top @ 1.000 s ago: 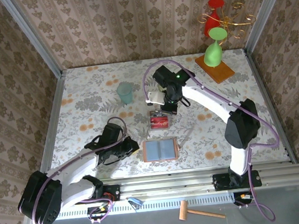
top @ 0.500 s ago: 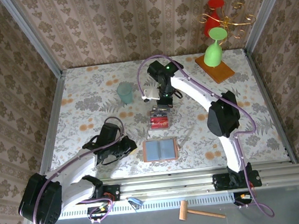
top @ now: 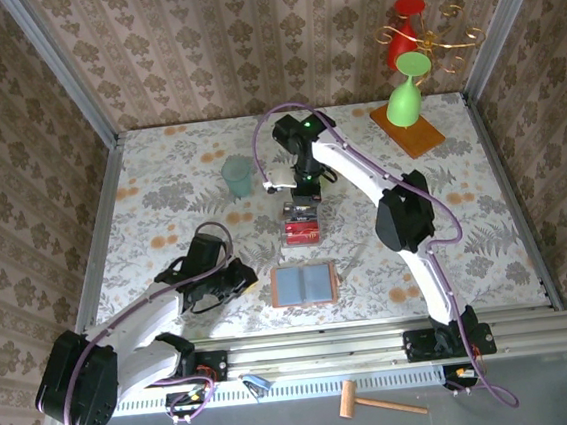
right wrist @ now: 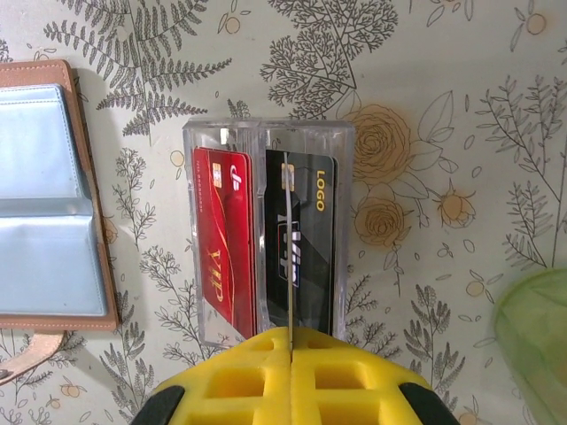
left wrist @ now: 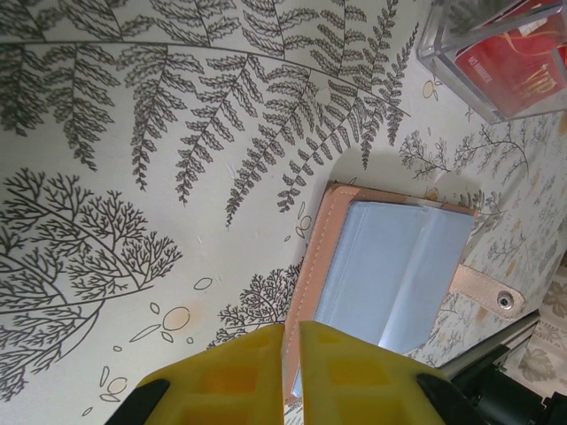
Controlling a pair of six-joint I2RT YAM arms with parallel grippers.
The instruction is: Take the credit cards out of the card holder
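The left gripper (left wrist: 292, 329), jaws all but closed on nothing, hovers by the open card holder (top: 302, 284), and beyond it the right gripper (right wrist: 291, 341) pinches a thin card (right wrist: 290, 221) edge-on over the tray (right wrist: 266, 129), which holds two cards (right wrist: 226, 239).

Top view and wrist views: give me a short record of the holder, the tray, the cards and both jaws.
holder: open flat, no card seen in its blue pockets
tray: clear, beyond the holder, apart from it
in tray: red card, black card
right jaws: shut on a third card, edge-on over the tray
left jaws: slightly open, over the holder's left edge; contact unclear
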